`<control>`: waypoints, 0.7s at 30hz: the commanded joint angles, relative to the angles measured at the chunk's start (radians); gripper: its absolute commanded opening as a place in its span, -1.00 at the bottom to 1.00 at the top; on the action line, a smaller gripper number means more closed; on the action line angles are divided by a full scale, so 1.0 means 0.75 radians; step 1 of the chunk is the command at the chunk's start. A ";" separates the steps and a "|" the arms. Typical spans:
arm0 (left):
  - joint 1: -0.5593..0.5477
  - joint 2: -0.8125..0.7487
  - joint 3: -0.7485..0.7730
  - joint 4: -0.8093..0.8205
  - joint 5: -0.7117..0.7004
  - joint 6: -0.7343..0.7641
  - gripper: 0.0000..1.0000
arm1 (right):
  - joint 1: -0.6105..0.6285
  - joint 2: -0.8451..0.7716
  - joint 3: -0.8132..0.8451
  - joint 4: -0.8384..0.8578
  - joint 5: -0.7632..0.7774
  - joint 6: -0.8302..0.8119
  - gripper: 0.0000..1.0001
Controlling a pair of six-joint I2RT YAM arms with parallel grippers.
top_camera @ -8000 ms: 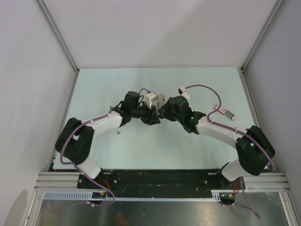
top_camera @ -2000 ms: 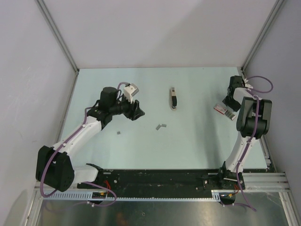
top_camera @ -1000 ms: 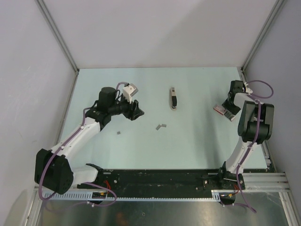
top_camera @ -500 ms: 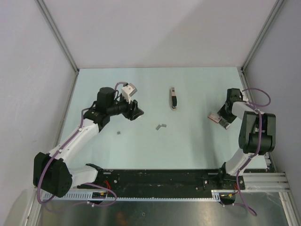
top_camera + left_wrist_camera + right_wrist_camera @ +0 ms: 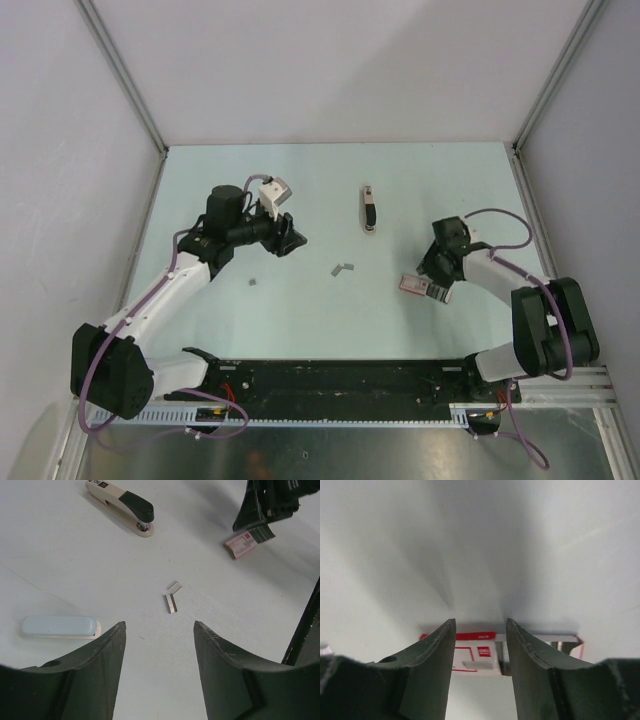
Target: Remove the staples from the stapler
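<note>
The stapler point(image 5: 368, 210) point(image 5: 120, 507), a slim bar with a black top, lies flat at the table's middle back, apart from both grippers. Two short grey staples point(image 5: 343, 268) point(image 5: 171, 597) lie loose on the table nearer the front. My left gripper point(image 5: 293, 240) point(image 5: 159, 625) hovers open and holds nothing, left of the staples. My right gripper point(image 5: 432, 278) point(image 5: 479, 622) is open, tips down at the red-and-white box point(image 5: 424, 287) point(image 5: 485, 652). The box lies crosswise just past its fingertips.
A small pale blue oblong piece point(image 5: 253, 282) point(image 5: 59, 626) lies on the table under my left gripper. Grey walls with metal posts enclose the table at the back and both sides.
My right arm has swung from the back right corner toward the middle, and the red-and-white box has slid along with it. The left arm has risen and shifted left.
</note>
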 commanded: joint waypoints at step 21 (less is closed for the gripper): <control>0.005 -0.002 0.023 0.009 0.074 -0.015 0.25 | -0.073 -0.331 -0.019 -0.245 -0.027 0.045 0.15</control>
